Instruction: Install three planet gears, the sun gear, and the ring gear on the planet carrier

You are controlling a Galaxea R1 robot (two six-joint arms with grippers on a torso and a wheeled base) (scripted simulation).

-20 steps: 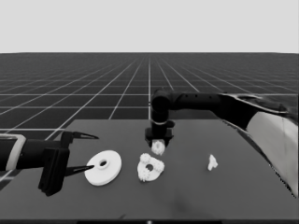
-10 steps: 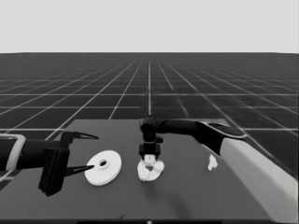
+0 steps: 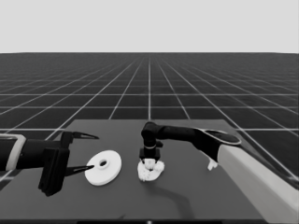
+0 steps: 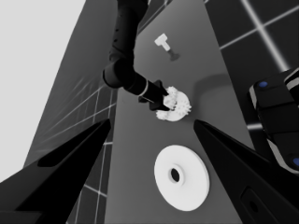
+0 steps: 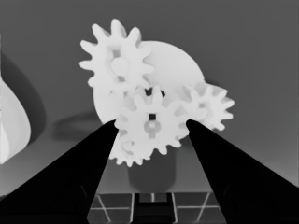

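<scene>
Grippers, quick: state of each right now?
Left gripper: open, empty, parked at the table's left end beside the larger round part.
Right gripper: shut on a gear over the smaller round part.

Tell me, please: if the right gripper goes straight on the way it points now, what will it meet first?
The right gripper holds a small toothed gear just over the smaller round part, which already carries other gears. Going on, that gear would probably meet the smaller round part first, though the depth is unclear.

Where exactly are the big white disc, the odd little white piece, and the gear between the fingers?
larger round part (image 3: pixel 103 167), head view, flat top face.
thin white piece (image 4: pixel 162 41), left wrist view, its middle.
gear (image 5: pixel 152 123), right wrist view, hub.
</scene>
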